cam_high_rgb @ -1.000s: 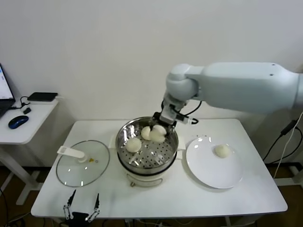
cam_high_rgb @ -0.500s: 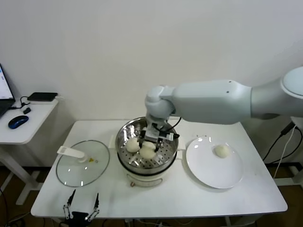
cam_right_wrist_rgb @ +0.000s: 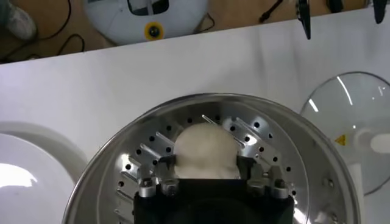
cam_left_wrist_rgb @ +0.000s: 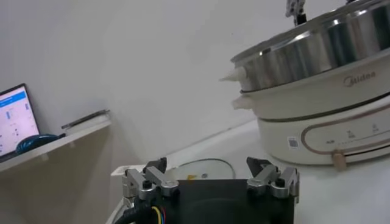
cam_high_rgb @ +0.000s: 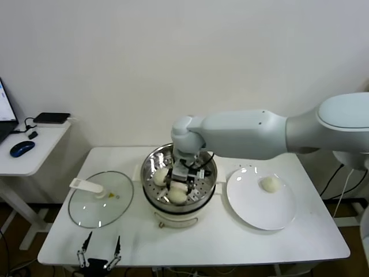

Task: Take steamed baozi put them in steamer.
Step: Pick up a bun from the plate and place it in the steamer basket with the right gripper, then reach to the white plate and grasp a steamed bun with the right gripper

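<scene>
The steamer [cam_high_rgb: 149,168] stands mid-table, with a steel pot on a white base. My right gripper [cam_high_rgb: 178,189] is down inside it, opening around a white baozi [cam_high_rgb: 177,195] that is low over the front of the perforated tray. In the right wrist view the fingers [cam_right_wrist_rgb: 167,162] are on both sides of this baozi [cam_right_wrist_rgb: 206,149]. A second baozi [cam_high_rgb: 161,175] lies on the left of the tray. A third is mostly hidden behind my wrist. One baozi [cam_high_rgb: 270,184] lies on the white plate [cam_high_rgb: 253,210]. My left gripper [cam_high_rgb: 101,253] is parked open at the front table edge.
The glass lid with its white handle [cam_high_rgb: 101,199] lies left of the steamer and also shows in the left wrist view [cam_left_wrist_rgb: 204,167]. A side desk with a mouse [cam_high_rgb: 22,148] stands far left. The steamer's side [cam_left_wrist_rgb: 317,49] fills the upper right of the left wrist view.
My right gripper has carried the baozi from above the steamer's back rim down and forward to the front of the tray. The left arm has not moved.
</scene>
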Controlling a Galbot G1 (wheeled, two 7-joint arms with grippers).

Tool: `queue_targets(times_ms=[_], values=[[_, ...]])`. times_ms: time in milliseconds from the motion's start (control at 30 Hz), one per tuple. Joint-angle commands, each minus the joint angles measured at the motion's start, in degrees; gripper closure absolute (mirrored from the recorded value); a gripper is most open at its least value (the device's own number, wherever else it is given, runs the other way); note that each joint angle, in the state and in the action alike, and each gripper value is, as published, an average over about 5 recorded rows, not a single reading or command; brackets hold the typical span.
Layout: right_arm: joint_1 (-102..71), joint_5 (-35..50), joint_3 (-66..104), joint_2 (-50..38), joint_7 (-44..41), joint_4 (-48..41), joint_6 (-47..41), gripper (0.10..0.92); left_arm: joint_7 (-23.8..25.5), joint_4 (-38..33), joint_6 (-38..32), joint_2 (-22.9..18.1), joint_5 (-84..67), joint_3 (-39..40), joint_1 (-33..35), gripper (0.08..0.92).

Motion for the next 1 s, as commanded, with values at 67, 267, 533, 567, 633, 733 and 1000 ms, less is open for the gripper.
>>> queue_targets(times_ms=[67, 267, 533, 567, 633, 733, 1000], values=[[2.43, 6.21, 0.92, -1.44, -2.05, -3.84, 2.08, 0.249, -0.03, -0.32, 0.02, -0.13, 0.02, -0.05, 0.23, 0.177], [11.77, 18.22, -4.00, -7.64, -9.81, -7.39, 1.19, 0.204, -0.01, -0.30, 0.05, -0.19, 0.23, 0.13, 0.41, 0.177], [14.92, 19.85, -14.13, -18.66, -13.11, -12.01, -8.02, 0.203, 0.02, -0.19, 0.01, 0.03, 0.37, 0.26, 0.52, 0.177], [14.38, 19.03, -14.72, -20.01, -12.98, -12.32, -9.01, 0.203, 0.04, -0.22, 0.03, 0.06, 0.37, 0.29, 0.50, 0.177], [12.86, 16.71, -14.93, -22.30, -12.27, -12.81, -10.83, 0.203, 0.09, -0.28, 0.10, 0.09, 0.38, 0.37, 0.46, 0.177], [10.22, 13.39, -14.46, -25.41, -10.72, -14.02, -13.52, 0.203, 0.14, -0.25, 0.19, 0.12, 0.38, 0.43, 0.33, 0.177], [-0.03, 4.48, -6.82, -31.74, -8.12, -19.02, -15.30, 0.203, 0.22, 0.46, 0.34, 0.22, 0.59, 0.52, 0.00, 0.177]])
